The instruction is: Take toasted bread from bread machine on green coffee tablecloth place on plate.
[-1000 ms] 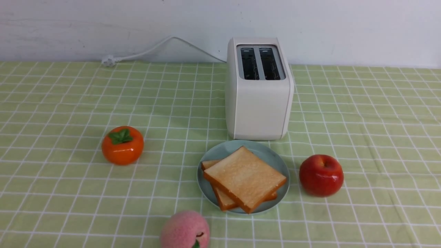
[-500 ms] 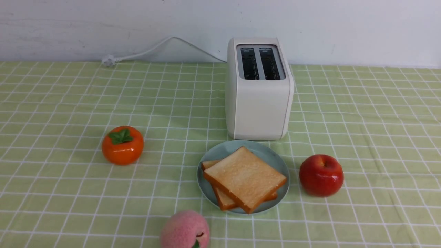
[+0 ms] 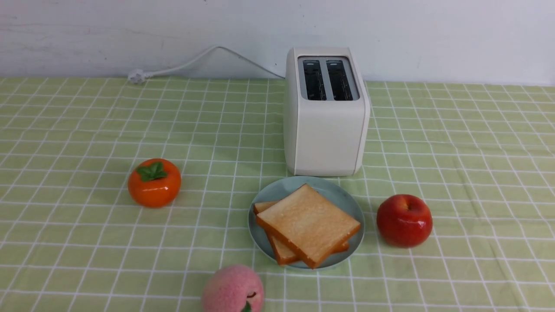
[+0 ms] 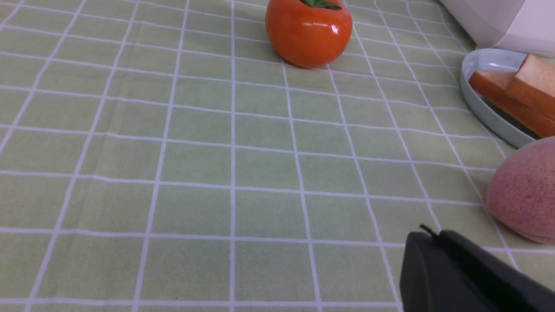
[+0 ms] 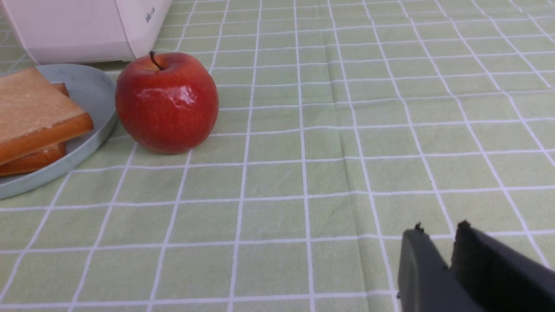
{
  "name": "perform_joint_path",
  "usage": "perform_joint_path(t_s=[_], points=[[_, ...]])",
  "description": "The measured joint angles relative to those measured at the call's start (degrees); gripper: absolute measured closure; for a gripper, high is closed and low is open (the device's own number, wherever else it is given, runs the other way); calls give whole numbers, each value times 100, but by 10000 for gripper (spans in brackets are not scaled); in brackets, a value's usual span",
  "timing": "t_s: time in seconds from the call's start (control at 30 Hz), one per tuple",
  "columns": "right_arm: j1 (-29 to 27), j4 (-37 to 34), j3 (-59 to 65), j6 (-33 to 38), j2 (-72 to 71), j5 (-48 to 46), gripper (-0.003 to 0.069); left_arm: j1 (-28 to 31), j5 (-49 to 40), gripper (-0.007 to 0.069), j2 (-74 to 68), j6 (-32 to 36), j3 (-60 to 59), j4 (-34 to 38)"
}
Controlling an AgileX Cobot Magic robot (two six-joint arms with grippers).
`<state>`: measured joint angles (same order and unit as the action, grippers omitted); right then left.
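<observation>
Golden square toasted bread (image 3: 308, 223), round plate (image 3: 344, 198)

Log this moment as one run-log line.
stage: done | toasted bread: both slices stacked on plate | bread machine: slots empty | left gripper: shut, empty | right gripper: part open, empty

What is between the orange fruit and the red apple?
The plate with two toast slices stacked on it sits between the orange fruit and the red apple. The front view shows it.
</observation>
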<state>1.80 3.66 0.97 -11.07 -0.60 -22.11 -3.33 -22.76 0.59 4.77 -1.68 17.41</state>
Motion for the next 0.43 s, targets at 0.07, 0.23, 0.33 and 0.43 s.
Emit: perform_joint_path(t_s=[0.07,0.23,0.33,0.43], points=[[0,0,0,0,0,0,533,0,0,627,0,0,0,0],[0,0,0,0,0,0,527,0,0,624,0,0,0,0],[0,0,0,0,0,0,524,0,0,622,0,0,0,0],[0,0,0,0,0,0,519,0,0,620,0,0,0,0]])
